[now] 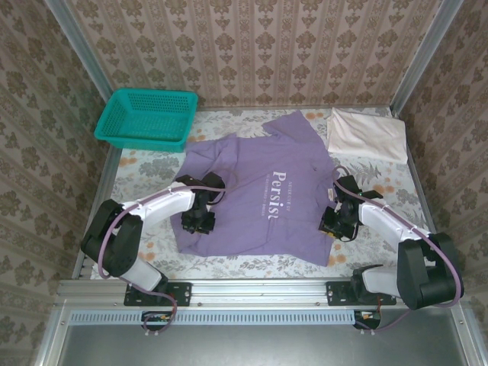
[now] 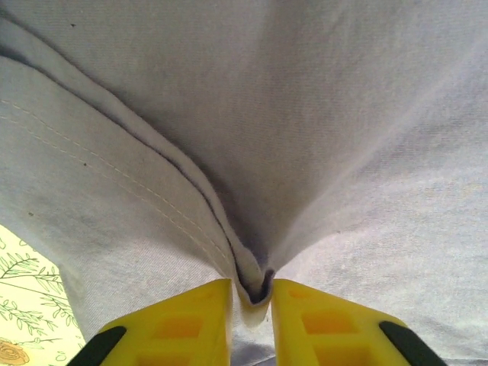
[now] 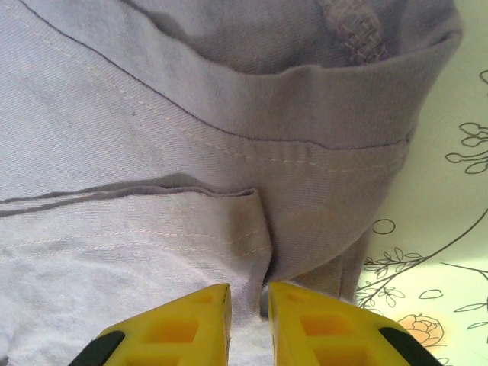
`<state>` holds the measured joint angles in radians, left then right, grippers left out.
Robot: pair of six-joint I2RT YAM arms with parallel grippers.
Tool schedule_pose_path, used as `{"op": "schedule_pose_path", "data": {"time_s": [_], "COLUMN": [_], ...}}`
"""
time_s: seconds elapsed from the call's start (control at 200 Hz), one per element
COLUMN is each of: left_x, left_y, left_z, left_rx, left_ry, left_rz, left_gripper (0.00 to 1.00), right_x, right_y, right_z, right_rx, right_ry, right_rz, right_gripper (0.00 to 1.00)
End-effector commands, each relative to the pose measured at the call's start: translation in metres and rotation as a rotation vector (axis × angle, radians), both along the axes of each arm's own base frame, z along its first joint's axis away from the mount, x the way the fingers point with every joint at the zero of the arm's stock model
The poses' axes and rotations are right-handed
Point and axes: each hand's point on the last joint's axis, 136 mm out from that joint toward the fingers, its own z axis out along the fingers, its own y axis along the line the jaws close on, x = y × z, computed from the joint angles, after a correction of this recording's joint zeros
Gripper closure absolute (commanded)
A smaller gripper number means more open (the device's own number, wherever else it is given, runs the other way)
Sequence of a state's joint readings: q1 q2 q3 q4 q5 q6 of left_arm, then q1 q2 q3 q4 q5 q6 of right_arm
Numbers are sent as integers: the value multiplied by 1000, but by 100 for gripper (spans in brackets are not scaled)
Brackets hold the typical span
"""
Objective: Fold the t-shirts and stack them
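Top view, purple shirt point(image 1: 259, 194): spread flat, front up, on the middle of the bench point(image 1: 145, 164); collar toward the right, white lettering point(image 1: 278, 200) on the chest.
Top view, white shirt point(image 1: 366, 133): folded into a pad at the far right corner, just beside the purple shirt's right sleeve; touching or not cannot be told.
Top view, basket point(image 1: 145, 118): teal mesh, set at the far left corner, apart from both shirts.
Top view, left claw point(image 1: 198, 221): lowered onto the purple shirt's left side, near the lower hem.
Top view, right claw point(image 1: 333, 225): lowered at the shirt's right edge, near the collar.
Left wrist view, left claw point(image 2: 252, 305): closed on a raised fold of purple cloth point(image 2: 305, 114); the fold is pinched in the narrow gap between the yellow fingers point(image 2: 191, 320).
Left wrist view, cloth: a stitched hem is seen running diagonally into the pinch; bench print point(image 2: 30, 305) is exposed at lower left.
Right wrist view, right claw point(image 3: 250, 320): closed to a narrow gap on the purple shirt's point(image 3: 152, 152) edge, cloth held between the yellow fingers point(image 3: 320, 328).
Right wrist view, cloth: the hem is doubled over in layers, stitching lines visible; flowered bench point(image 3: 442, 229) is exposed on the right.
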<state>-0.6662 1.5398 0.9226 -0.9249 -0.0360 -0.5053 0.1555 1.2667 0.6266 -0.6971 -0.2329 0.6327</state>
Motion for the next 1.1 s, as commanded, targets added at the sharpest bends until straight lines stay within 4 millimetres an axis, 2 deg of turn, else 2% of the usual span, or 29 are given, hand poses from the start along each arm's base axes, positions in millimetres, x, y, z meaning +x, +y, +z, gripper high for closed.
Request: {"op": "schedule_pose_path", "data": {"time_s": [0.0, 0.1, 0.195, 0.475, 0.66, 0.855, 1.0, 1.095], "left_x": [-5, -5, -5, 1, 4, 10, 12, 9], "left_y": [1, 0, 1, 10, 20, 39, 61, 84], "left_z": [-3, -3, -3, 10, 22, 45, 66, 78], "left_rx": [-11, -17, -14, 22, 39, 44, 10, 8], "left_ry": [18, 20, 18, -39, -108, -238, -353, -425], "left_rz": [23, 27, 25, 36, 82, 180, 303, 405], "left_gripper": [80, 90, 100, 100, 100, 100, 100, 100], "right_x": [-2, -3, -2, -4, -3, 15, 26, 34], "right_y": [4, 5, 5, 6, 8, 22, 26, 27], "right_z": [6, 6, 5, 6, 10, 38, 66, 89], "right_rx": [15, 18, 20, 27, 41, 137, 166, 173], "right_ry": [5, 5, 2, 2, -15, -186, -321, -424], "right_rz": [0, 1, 0, 0, 2, 18, 36, 51], "right_gripper": [78, 78, 82, 89, 100, 100, 100, 100]}}
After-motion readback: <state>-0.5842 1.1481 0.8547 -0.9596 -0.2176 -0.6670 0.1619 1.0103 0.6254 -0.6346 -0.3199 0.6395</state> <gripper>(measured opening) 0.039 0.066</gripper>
